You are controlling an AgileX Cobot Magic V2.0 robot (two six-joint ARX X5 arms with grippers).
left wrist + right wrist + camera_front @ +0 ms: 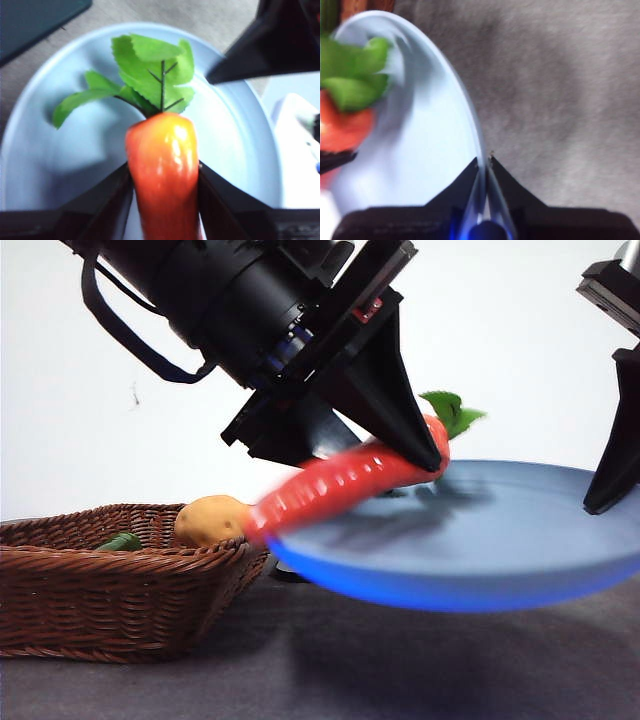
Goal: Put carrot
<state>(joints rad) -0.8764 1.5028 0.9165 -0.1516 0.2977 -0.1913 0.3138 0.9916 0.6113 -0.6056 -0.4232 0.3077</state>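
Note:
The orange-red carrot [340, 485] with green leaves [452, 410] is tilted over a light blue plate [480, 550]. My left gripper [425, 455] is opening around the carrot near its leafy top; in the left wrist view the carrot [164, 170] sits between the two black jaws above the plate [60, 165]. My right gripper [610, 495] is shut on the plate's right rim and holds the plate off the table; in the right wrist view the rim [475, 150] runs between its jaws, and the carrot [342, 127] shows blurred at the side.
A brown wicker basket [110, 590] stands at the left on the grey table [400, 670]. It holds a yellow-brown potato-like lump [210, 520] and a small green vegetable piece [120, 542].

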